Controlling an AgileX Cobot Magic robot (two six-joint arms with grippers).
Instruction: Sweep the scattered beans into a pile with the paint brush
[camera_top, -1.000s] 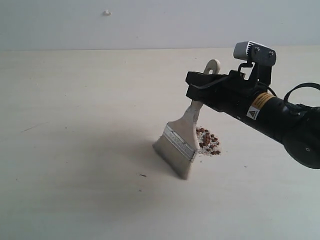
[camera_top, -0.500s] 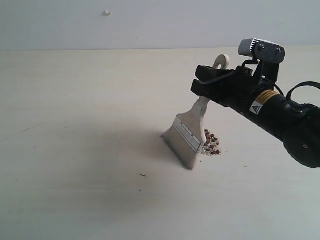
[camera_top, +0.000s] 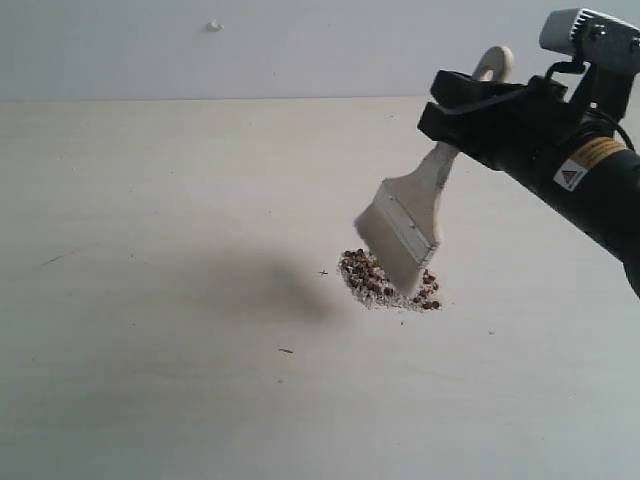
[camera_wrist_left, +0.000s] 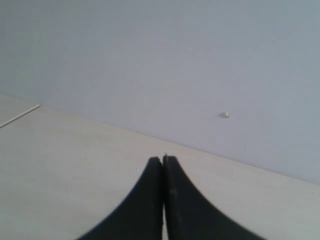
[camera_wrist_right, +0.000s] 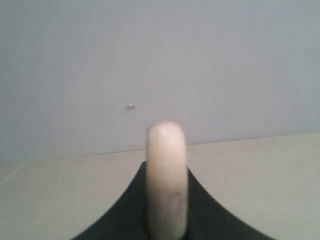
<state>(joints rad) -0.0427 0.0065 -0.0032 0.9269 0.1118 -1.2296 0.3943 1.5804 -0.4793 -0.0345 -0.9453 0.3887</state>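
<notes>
Paint brush (camera_top: 405, 232) held slanted over a pile (camera_top: 372, 278) of beans (camera_top: 428, 292) on the table (camera_top: 150, 250).
Exterior view: pinched near the handle's end by the right gripper (camera_top: 458, 112), bristles pointing down at the pile's right part, contact with it unclear; heaped mostly left of the bristles, a few beans just right of them, whitish crumbs (camera_top: 352, 285) mixed in. Left wrist view: left gripper (camera_wrist_left: 163, 167) pressed together tip to tip, over the table, a pale wall (camera_wrist_left: 200, 60) behind. Right wrist view: rounded wooden handle end standing between the dark jaws, clamped from both sides, same wall beyond.
</notes>
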